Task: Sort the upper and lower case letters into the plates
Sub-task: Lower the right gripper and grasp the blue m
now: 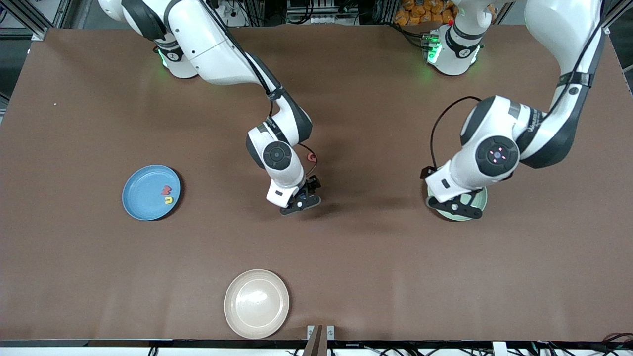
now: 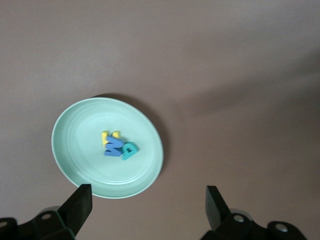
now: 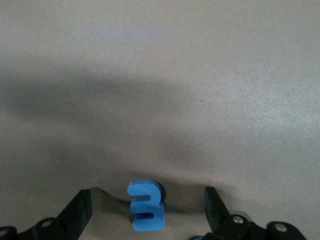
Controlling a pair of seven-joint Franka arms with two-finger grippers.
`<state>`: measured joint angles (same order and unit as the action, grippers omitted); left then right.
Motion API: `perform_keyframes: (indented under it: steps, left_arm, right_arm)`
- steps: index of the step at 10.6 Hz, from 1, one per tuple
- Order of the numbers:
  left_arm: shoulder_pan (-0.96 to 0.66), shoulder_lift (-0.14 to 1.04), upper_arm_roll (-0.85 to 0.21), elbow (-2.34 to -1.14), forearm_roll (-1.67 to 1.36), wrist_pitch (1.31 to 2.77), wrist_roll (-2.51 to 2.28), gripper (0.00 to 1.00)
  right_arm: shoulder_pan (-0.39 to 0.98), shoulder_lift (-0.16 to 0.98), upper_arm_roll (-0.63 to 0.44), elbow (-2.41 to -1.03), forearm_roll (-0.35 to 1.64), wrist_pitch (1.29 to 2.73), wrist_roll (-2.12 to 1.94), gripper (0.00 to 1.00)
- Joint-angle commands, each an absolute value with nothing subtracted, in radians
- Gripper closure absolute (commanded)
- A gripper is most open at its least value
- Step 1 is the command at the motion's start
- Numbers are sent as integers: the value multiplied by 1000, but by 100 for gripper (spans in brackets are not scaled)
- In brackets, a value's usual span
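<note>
the right tool point(image 1: 300, 201) is spread wide, low over mid-counter, a blue letter point(image 3: 146, 206) flat between its fingers, ungripped. the left tool point(image 1: 457, 207) moves open over the mint plate point(image 2: 107, 147), which holds three letters point(image 2: 118, 145). the blue plate point(image 1: 151, 192) holds two.

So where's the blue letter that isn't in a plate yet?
The blue letter lies on the bare table between the open fingers of the right pincer, mid-table in the front view, between the blue plate and green plate.

Front view high, faces robots; left wrist view looks down on mint plate point(image 2: 70, 170), shared with front point(image 1: 478, 202).
</note>
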<state>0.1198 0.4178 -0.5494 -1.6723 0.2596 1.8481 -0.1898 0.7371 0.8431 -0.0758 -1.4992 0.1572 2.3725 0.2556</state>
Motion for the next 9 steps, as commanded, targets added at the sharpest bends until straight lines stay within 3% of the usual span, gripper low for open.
perform_keyframes:
  steps: [1, 4, 9]
  left_arm:
    - [124, 359, -593, -1671, 268, 1830, -213, 0]
    - [124, 273, -612, -1671, 268, 1830, -209, 0]
    - [124, 236, -630, -1671, 268, 1830, -199, 0]
  right_arm:
    - [750, 841, -84, -1483, 59, 2301, 330, 0]
    - [758, 839, -83, -1477, 38, 2299, 365, 0]
    - [759, 839, -81, -1471, 44, 2309, 376, 0]
